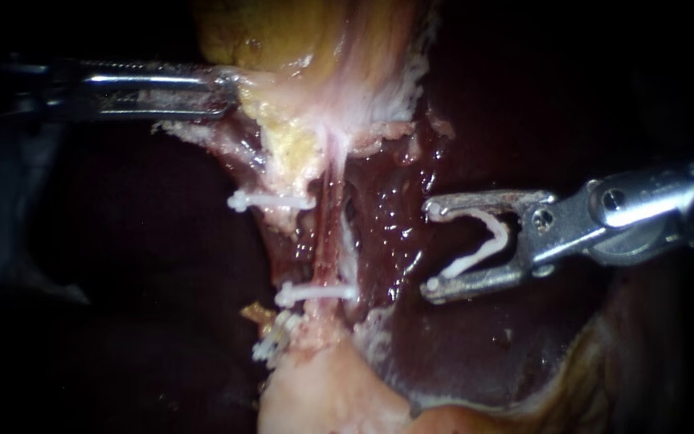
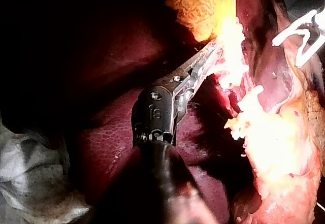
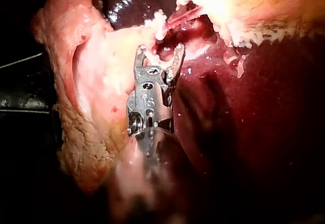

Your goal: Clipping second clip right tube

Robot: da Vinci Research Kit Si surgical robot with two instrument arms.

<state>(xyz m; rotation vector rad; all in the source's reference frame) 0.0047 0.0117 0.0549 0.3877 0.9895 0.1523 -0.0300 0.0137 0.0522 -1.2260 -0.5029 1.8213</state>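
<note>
Right instrument: the claw stands wide apart and carries an open clip, white, seated between its two halves and touching both; nothing else is inside it. The mouth of the claw faces the dissected strands. A band of glistening dark liver lies directly ahead of its tips, so the claw is near the work site but apart from it. Beyond that band, straight ahead of the mouth, runs the right tube, taken here to be the pinkish strand nearest the claw; it is bare along the stretch facing the mouth. One closed clip, the lower clip, crosses this tube ahead of the claw's lower half. Past the tube, the upper clip sits on the neighbouring strand, and a third clip lies beyond the lower clip; what it sits on is not clear. Farthest from this claw, the left instrument has its own claw clamped on pale tissue, which appears to hold the strands stretched. Status, as judged: one clip on the right tube is in place; the second is loaded but not yet around the tube. Left to do: advance the claw until the tube lies between the clip's legs, clear of the lower clip, then close.
</note>
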